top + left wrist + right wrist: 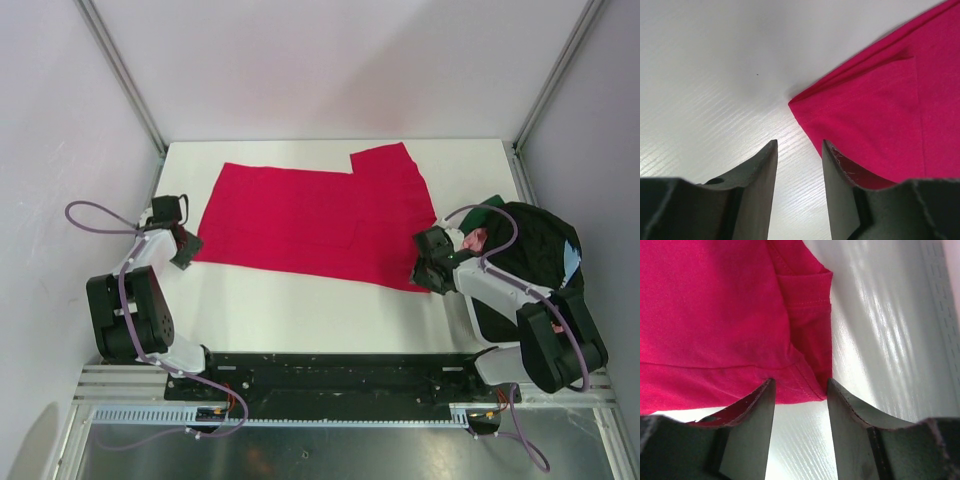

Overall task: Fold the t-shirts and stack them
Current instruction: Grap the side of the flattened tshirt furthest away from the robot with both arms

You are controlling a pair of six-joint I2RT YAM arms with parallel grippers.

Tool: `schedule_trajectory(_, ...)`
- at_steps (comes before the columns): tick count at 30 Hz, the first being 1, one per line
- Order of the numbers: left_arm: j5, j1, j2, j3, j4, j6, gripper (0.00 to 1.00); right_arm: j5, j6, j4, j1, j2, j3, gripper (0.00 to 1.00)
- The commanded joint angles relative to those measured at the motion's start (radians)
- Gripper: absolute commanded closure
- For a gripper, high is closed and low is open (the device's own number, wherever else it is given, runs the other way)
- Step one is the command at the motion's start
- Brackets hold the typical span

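top external view: we see the red t-shirt (310, 215) spread flat on the bench (300, 310), stretched between our two hands. the left hand (185, 245) sits at one near corner and the right hand (425, 262) at the other, so we judge the cloth is laid out wide for a clean fold, with a hand at each end of the near edge.

in the left wrist view, the left hand (799, 150) has its fingers spread, with only bare bench in the gap. the shirt's corner (880, 115) lies just ahead and toward the right finger, and it is not pinched.

in the right wrist view, the right hand (800, 385) is also spread. the shirt's hem (805, 375) lies just ahead of the fingertips and partly under them, resting on the bench rather than clamped.

beyond the right hand's outer side lies the heap of other shirts (530, 250), mostly black with bits of green and pink showing. we take it they are parked there, out of the folding space, until their turn.
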Motion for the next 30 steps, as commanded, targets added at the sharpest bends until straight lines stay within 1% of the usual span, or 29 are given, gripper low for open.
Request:
schedule_trajectory(1,0.009,0.009,0.005,-0.007,0.037,0.035,0.54,0.042,0.005,0.001,-0.014,0.02,-0.002,0.5)
schedule_trajectory(12,-0.001,0.008,0.042,0.003,0.045,0.053,0.47,0.015,-0.012,0.019,-0.019,0.052,-0.002,0.49)
schedule_trajectory(19,-0.024,0.008,0.096,0.02,0.053,0.043,0.47,-0.031,-0.024,0.052,-0.025,0.056,0.0,0.51)
schedule_trajectory(30,-0.073,-0.014,0.168,0.075,0.055,0.009,0.49,-0.056,-0.053,0.061,-0.036,0.07,0.018,0.55)
